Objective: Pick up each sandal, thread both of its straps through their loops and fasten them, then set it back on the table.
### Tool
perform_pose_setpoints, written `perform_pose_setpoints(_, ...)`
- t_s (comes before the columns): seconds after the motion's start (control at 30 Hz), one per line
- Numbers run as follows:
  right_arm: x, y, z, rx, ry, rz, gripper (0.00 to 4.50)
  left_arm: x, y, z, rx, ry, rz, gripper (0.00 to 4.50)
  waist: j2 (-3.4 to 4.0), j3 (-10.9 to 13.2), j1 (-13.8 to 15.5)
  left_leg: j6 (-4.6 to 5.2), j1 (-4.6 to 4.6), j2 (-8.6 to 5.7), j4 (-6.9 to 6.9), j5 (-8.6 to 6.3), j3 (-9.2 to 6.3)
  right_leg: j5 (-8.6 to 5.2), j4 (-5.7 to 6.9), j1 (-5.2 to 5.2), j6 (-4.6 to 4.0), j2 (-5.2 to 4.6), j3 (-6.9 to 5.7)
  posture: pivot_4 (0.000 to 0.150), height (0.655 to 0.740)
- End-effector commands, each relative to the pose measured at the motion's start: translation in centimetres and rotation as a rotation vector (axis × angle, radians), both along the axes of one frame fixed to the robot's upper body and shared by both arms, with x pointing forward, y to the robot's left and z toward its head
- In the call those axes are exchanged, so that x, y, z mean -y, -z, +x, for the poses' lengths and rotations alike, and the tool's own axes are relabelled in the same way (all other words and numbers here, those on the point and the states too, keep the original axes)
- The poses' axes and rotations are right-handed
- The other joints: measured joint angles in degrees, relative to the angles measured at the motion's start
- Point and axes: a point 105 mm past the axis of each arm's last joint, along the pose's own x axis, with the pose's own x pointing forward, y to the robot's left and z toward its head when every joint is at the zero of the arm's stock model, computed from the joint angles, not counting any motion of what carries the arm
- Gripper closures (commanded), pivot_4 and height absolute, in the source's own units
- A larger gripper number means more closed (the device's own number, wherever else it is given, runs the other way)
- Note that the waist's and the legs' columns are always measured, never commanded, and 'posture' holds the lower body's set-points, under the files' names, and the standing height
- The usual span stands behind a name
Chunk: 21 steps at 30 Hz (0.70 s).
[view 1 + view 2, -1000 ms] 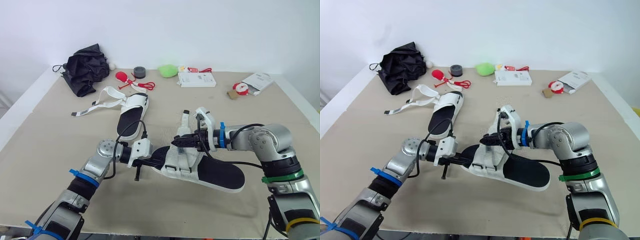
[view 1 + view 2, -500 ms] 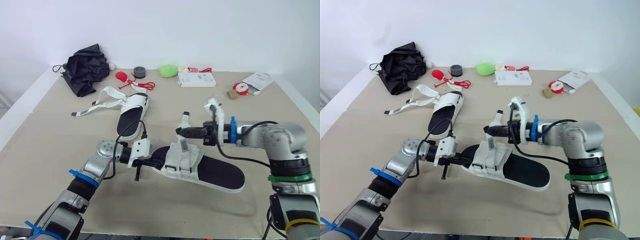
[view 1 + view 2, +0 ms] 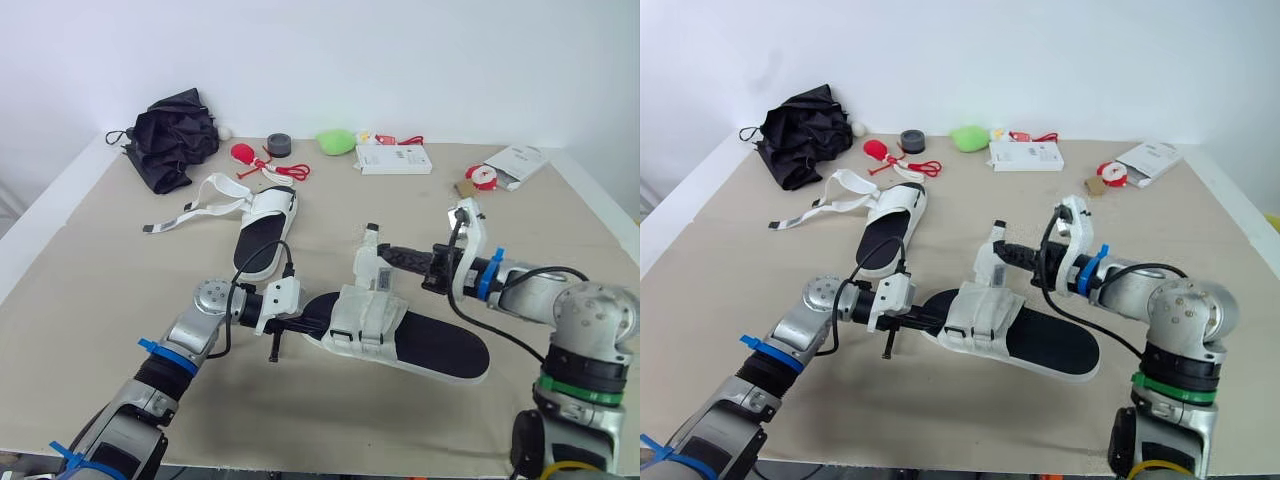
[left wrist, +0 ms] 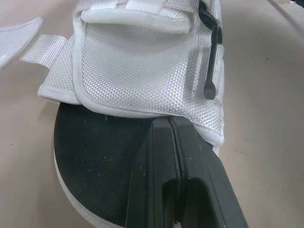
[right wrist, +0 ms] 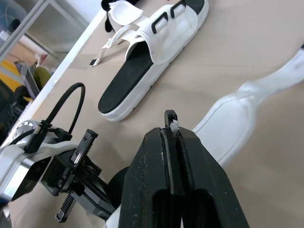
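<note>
Steadying sandal [image 3: 440,348] at its 9 o'clock end, left fingers [image 4: 156,171] clamped on it | right fingers [image 5: 152,171], from 3 o'clock, clamped on strap [image 3: 371,262], held up for threading

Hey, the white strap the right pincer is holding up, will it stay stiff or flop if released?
Likely floppy: the strap looks like thin woven webbing, upright only where the right pincer pinches its tip. The far sandal's loose straps lie limp on the table, so probably the same.
</note>
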Motion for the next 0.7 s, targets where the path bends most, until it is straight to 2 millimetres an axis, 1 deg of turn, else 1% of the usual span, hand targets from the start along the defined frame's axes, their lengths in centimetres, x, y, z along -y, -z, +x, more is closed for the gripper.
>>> perform_pose_setpoints(0.03,-0.1,0.0,-0.4,0.022,0.015,0.020,4.47,-1.2,6.1,-1.8,-0.194,-0.006,0.207,4.50,0.01,0.0,0.0,0.00,0.00,0.00,0.00,0.00,-0.01,-0.01,0.00,0.01,0.01,0.00,-0.02,0.150,0.7400)
perform_pose_setpoints(0.2,0.7,1.6,-0.4,-0.029,0.068,0.027,4.47,-1.2,6.2,-1.9,-0.194,-0.006,0.207,4.50,0.06,0.0,0.0,0.01,0.03,-0.03,0.01,0.00,0.01,-0.04,0.00,0.04,0.15,0.02,-0.14,0.150,0.7400)
perform_pose_setpoints(0.33,1.3,1.6,-0.6,-0.024,0.095,0.046,4.47,-1.5,6.2,-1.9,-0.196,-0.009,0.209,4.50,0.06,0.0,0.0,0.01,0.03,-0.02,0.01,0.00,-0.02,-0.07,0.00,0.07,0.17,0.04,-0.18,0.150,0.7400)
perform_pose_setpoints(0.43,1.2,0.8,-0.8,0.009,0.090,0.088,4.47,-1.6,6.4,-2.0,-0.201,-0.009,0.213,4.50,0.06,0.0,0.0,0.01,0.04,-0.03,0.01,0.00,-0.01,-0.06,0.00,0.09,0.18,0.04,-0.18,0.150,0.7400)
perform_pose_setpoints(0.6,0.4,-1.9,-1.5,0.112,0.031,0.196,4.47,-1.5,6.4,-2.1,-0.202,-0.006,0.213,4.50,0.09,0.0,0.0,0.01,0.06,-0.02,0.01,0.00,-0.05,-0.23,0.00,0.12,0.45,0.05,-0.20,0.150,0.7400)
perform_pose_setpoints(0.7,0.4,-2.2,-1.7,0.123,0.028,0.213,4.47,-1.5,6.4,-2.1,-0.202,-0.005,0.214,4.50,0.10,0.0,0.0,0.01,0.09,-0.02,0.00,0.00,-0.06,-0.24,0.00,0.17,0.45,0.04,-0.19,0.150,0.7400)
